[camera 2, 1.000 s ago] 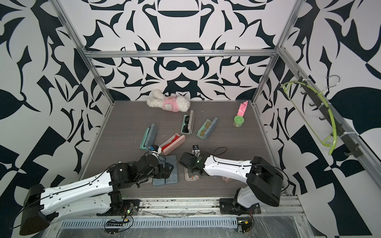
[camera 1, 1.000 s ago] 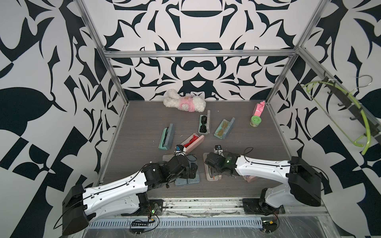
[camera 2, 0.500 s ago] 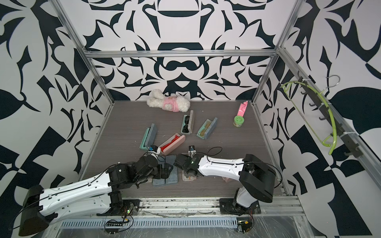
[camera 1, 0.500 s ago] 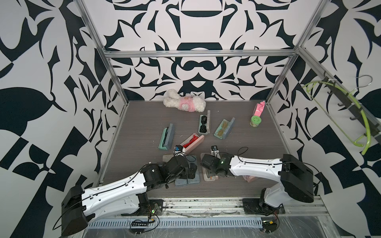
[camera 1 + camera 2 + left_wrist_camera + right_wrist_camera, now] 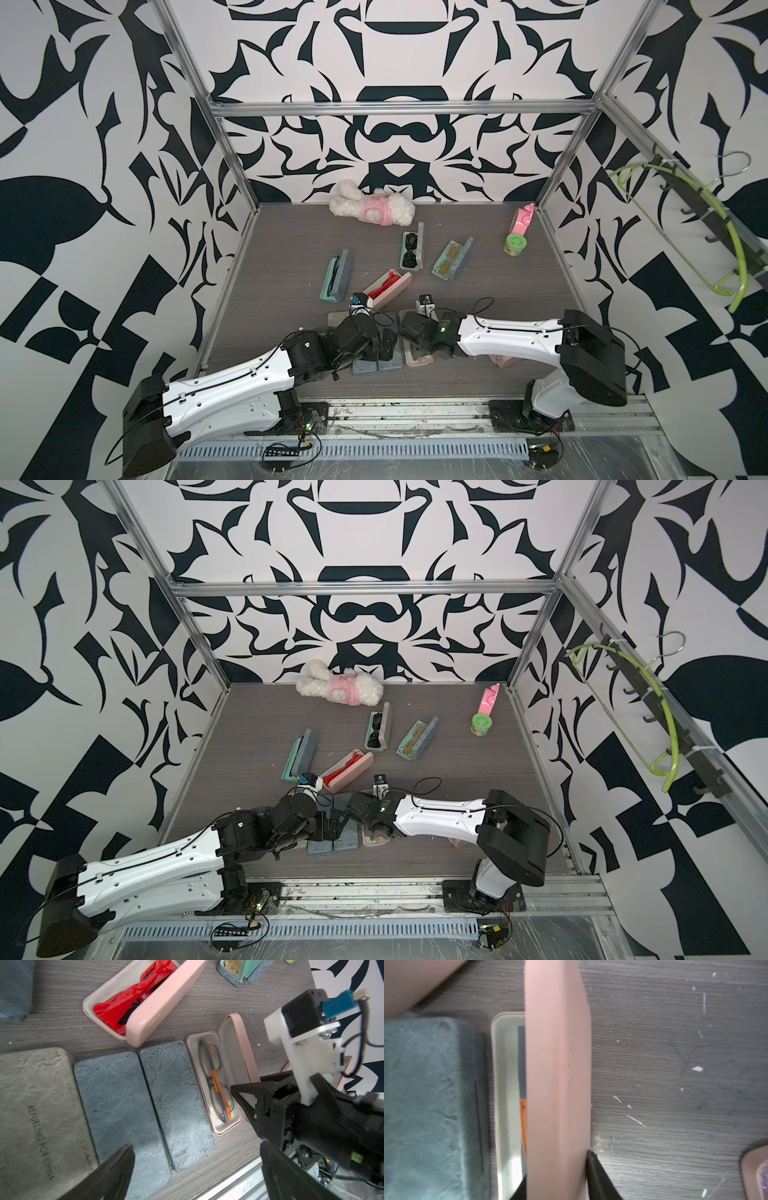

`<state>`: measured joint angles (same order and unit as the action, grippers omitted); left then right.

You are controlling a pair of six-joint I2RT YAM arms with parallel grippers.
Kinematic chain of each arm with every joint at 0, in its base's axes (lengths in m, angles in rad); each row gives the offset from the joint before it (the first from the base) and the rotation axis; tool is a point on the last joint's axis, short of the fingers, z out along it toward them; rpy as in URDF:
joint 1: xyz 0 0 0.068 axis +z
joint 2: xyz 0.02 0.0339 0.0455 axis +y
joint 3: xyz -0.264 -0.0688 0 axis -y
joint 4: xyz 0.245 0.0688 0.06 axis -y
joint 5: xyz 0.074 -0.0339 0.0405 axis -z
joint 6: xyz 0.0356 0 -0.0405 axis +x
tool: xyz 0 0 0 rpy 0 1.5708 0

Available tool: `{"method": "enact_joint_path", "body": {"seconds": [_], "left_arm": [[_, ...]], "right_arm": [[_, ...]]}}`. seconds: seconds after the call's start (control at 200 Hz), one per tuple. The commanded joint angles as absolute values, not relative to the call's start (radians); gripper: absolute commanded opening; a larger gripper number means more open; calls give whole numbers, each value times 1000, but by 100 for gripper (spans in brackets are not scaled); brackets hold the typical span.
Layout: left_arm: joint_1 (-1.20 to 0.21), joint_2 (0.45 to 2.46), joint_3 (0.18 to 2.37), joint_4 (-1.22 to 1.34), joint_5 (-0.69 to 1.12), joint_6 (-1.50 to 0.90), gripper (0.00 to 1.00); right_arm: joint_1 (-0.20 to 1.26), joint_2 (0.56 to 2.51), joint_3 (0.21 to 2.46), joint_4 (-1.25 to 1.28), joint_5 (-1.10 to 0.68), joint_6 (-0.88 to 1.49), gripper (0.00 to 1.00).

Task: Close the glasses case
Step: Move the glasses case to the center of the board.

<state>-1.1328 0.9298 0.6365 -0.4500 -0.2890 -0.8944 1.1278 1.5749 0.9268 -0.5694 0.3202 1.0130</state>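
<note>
One right arm (image 5: 511, 336), stretched low, has its gripper (image 5: 557, 1180) astride the pink lid (image 5: 556, 1064).

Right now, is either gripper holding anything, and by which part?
Left gripper: nothing, jaws open. Right gripper straddles the pink case's raised lid near one end; whether it clamps it cannot be told.

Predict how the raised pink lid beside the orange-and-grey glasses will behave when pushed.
Probably stiff: the pink lid holds its moulded shape standing nearly upright. Pushed, it should pivot along the edge joined to its tray, not bend. Its smooth shell looks slippery.
</note>
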Motion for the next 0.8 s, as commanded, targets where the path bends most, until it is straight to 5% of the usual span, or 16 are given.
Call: {"method": "enact_joint_path", "body": {"seconds": [0.0,0.795], "left_arm": [[-1135,914,612,-477,-286,-903,100],[-1135,885,628,-545,-298,-930,100]], "right_arm": [[1134,1552,948,-540,310,1019,41],[1132,1402,881,-454,253,964,60]]}}
